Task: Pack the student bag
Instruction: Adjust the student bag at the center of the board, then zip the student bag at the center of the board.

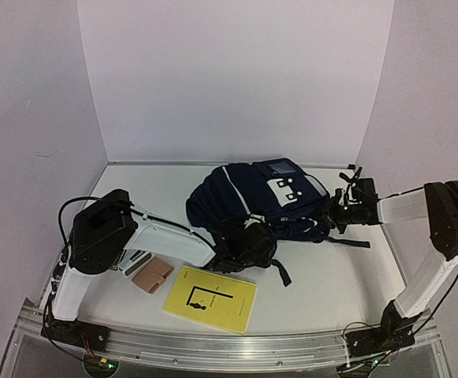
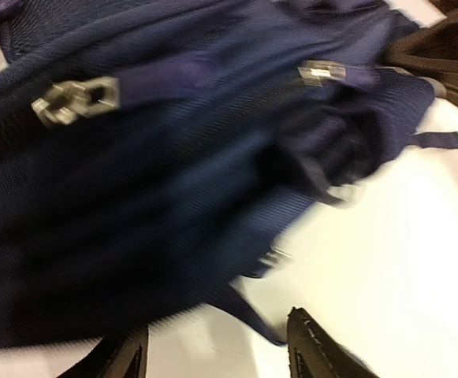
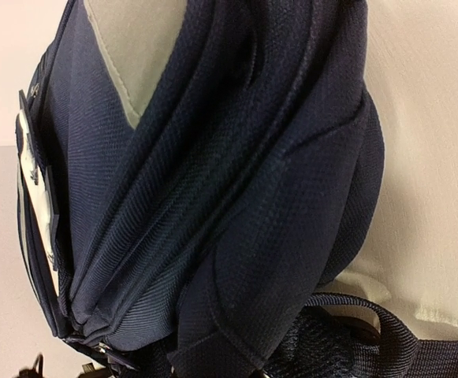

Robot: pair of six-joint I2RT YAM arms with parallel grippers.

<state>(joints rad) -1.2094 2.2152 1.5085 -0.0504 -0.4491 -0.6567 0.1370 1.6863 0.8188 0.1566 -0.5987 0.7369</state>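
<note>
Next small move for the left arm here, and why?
Probably ease the left pincer forward onto the zipper pull. Its fingers stand open just short of the student bag, the pull lies right ahead, and the yellow book lies outside, unpacked.

I see my left arm [image 1: 173, 240] and right arm [image 1: 402, 206] as white shells, bulky black joints and thin black cables [image 1: 61, 216].

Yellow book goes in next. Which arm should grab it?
Likely left. The left gripper sits at the student bag's near edge, just beside the yellow book; the right gripper is over at the bag's right side, farther from it.
</note>
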